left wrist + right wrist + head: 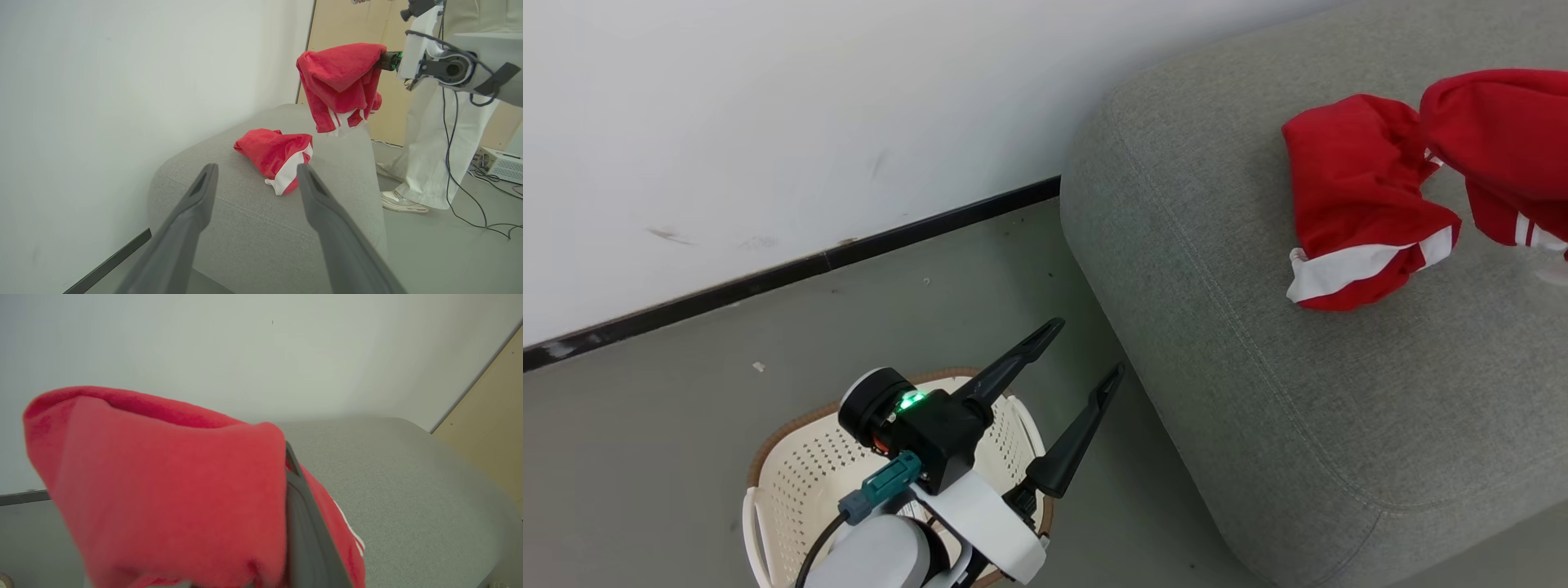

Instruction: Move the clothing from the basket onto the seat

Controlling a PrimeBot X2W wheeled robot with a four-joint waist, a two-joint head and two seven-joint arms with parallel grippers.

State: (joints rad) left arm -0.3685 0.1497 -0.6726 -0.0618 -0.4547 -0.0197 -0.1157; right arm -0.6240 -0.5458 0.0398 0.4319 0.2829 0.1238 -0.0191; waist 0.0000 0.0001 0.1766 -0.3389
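My left claw [1086, 349] gapes above the basket [800, 482]. My right claw [292, 470] clamps one red garment [339, 77] over the seat [1258, 392]; the second garment [1356, 196] lies there.

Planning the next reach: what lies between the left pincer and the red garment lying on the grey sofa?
Bare grey woven sofa cushion, per the left wrist view, between left pincer and crumpled red white-banded garment.

No writing, label, brand, number or sign can be read in any of the views. The pale box [501, 164] on the floor is too small and blurred for any marking on its face to be made out.
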